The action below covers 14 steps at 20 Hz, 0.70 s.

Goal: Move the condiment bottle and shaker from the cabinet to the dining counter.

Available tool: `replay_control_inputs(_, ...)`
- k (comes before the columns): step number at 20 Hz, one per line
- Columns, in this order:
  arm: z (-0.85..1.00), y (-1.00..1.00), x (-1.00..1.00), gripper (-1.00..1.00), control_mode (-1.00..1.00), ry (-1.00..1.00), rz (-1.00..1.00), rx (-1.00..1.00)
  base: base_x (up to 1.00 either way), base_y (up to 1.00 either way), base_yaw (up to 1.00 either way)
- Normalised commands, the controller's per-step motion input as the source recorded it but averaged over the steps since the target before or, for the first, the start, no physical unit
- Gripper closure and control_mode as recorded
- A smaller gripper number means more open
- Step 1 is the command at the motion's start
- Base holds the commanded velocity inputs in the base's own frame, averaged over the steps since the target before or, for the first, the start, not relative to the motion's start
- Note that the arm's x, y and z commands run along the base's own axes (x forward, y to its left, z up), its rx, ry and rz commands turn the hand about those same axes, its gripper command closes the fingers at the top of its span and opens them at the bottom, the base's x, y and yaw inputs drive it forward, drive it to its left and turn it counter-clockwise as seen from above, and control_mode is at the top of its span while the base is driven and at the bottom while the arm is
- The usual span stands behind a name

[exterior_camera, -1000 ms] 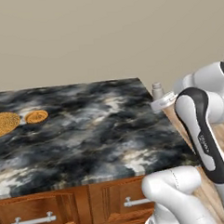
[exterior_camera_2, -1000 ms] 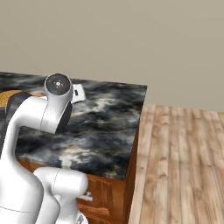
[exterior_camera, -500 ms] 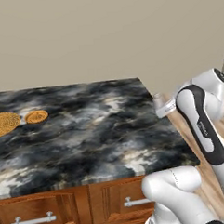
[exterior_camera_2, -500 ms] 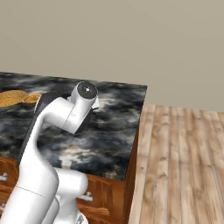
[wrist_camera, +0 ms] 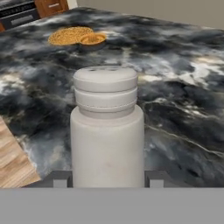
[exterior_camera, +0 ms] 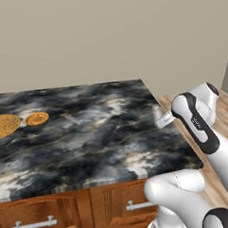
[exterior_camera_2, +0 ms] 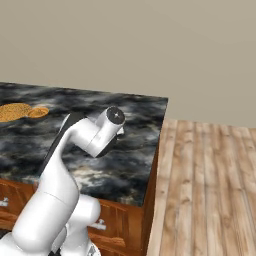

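Shaker (wrist_camera: pixel 107 131) between the jaws — above the dining counter (wrist_camera: pixel 183 109).

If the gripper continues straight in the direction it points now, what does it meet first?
The gripper holds the shaker; beyond it, the line probably meets the dining counter before the golden-orange round things. Depth is uncertain.
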Motion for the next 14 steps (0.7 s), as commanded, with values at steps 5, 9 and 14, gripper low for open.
replay_control_inputs(5,-0.53,0.00,0.45,1.00,-1.00,0.00,0.00,0.06,0.00,0.00,0.00)
replay_control_inputs(9,-0.24,0.08,0.55,1.00,-1.00,0.06,-0.05,0.00,0.00,0.00,0.00)
replay_control_inputs(14,-0.07,0.25,0.49,1.00,-1.00,0.06,-0.20,0.00,0.00,0.00,0.00)
